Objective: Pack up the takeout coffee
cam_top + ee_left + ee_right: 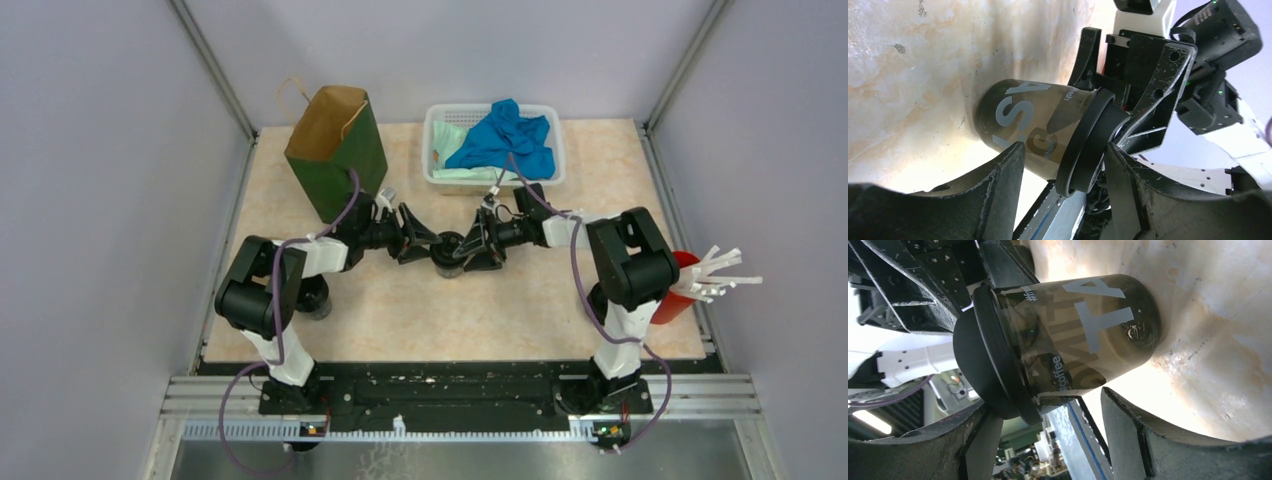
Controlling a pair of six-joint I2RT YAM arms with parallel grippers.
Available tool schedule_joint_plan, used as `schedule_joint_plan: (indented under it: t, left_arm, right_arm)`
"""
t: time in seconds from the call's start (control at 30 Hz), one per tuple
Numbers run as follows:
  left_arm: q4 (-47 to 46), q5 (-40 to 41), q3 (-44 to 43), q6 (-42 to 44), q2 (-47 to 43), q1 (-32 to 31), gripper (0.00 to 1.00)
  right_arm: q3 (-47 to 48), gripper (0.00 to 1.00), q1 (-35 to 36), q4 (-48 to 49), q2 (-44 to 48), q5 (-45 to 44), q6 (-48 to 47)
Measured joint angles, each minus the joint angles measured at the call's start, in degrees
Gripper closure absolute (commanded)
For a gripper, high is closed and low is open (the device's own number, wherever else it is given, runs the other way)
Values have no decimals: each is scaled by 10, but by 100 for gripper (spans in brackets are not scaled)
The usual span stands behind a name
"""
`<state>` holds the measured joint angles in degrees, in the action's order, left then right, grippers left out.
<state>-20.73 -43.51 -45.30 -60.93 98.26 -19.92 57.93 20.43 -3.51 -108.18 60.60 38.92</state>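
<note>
A takeout coffee (448,256), a black cup with grey lettering and a black ridged lid, stands upright mid-table. Both grippers meet at it from opposite sides. My left gripper (420,245) is open, and in the left wrist view (1063,147) its fingers spread to either side of the cup (1023,120) without pinching it. My right gripper (478,243) is open too. In the right wrist view (1048,400) the cup (1083,335) sits just past the spread fingertips, with its lid (983,355) close to one finger. A second black cup (318,300) shows partly behind the left arm.
A green paper bag (335,150) stands open at the back left. A white basket (440,175) with a blue cloth (500,140) is at the back centre. A red cup with white sticks (685,285) stands at the right edge, beside the right arm.
</note>
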Motion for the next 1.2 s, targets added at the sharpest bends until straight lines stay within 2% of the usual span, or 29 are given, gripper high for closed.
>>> schedule_joint_plan:
  t: [0.27,0.53,0.63,0.73,0.87,1.03,1.2]
  left_arm:
    - [1,-9,4,-4,6,3,40]
    - [72,-20,-36,33,18,4,42]
    - [98,-22,-49,50,20,4,43]
    - [120,-22,-61,70,20,3,42]
    - [160,-6,-80,102,20,-2,42]
    - [184,12,-96,124,20,-4,40]
    - [198,27,-106,140,19,-6,39]
  right_arm:
    - [-46,33,-16,131,-30,56,57]
    - [-55,34,-20,175,-51,79,83]
    - [-60,29,-20,187,-46,78,93]
    - [-62,19,-19,177,-32,61,97]
    - [-53,13,-19,134,-11,36,88]
    - [-19,13,-16,101,-10,19,83]
    - [-28,20,-16,125,-13,16,111]
